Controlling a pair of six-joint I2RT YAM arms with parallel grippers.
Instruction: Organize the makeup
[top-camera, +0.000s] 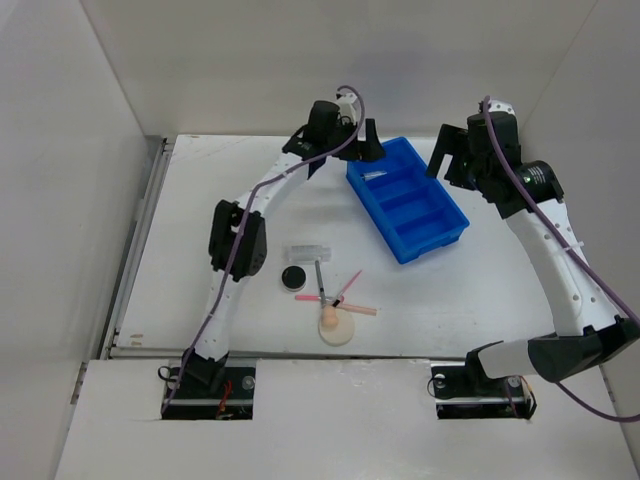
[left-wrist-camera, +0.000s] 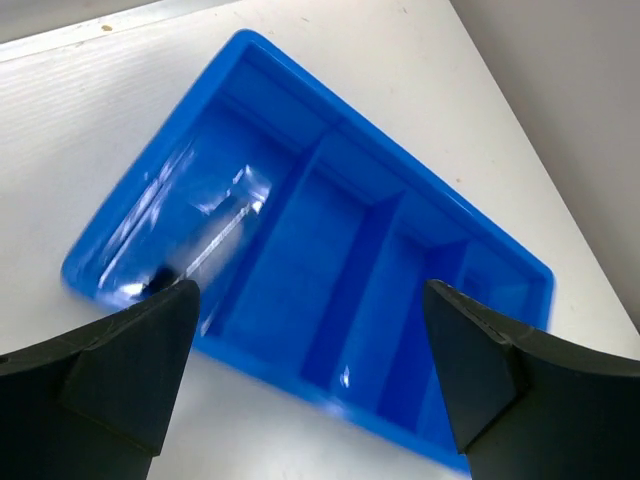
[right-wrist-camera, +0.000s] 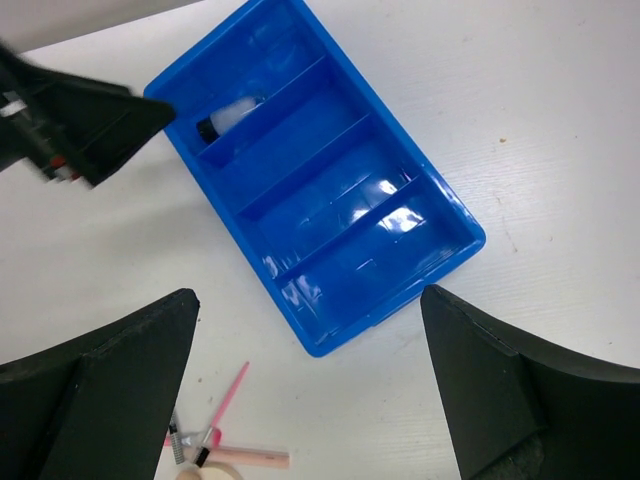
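The blue tray (top-camera: 432, 236) lies at the back right. A clear tube with a black cap (right-wrist-camera: 232, 115) lies in its far compartment and shows blurred in the left wrist view (left-wrist-camera: 215, 225). My left gripper (top-camera: 362, 148) hovers open and empty over the tray's far end (left-wrist-camera: 310, 370). My right gripper (top-camera: 452, 158) is open and empty above the tray's right side (right-wrist-camera: 310, 390). On the table lie a clear rectangular tube (top-camera: 310, 252), a black round compact (top-camera: 293, 278), a dark pencil (top-camera: 320, 275), pink sticks (top-camera: 348, 288), and a peach sponge (top-camera: 328, 319) on a beige puff (top-camera: 340, 332).
White walls enclose the table on the left, back and right. The table's left edge has a metal rail (top-camera: 140, 240). The left arm (top-camera: 240, 240) arches over the table left of the loose makeup. The left gripper's finger (right-wrist-camera: 90, 125) shows in the right wrist view beside the tray.
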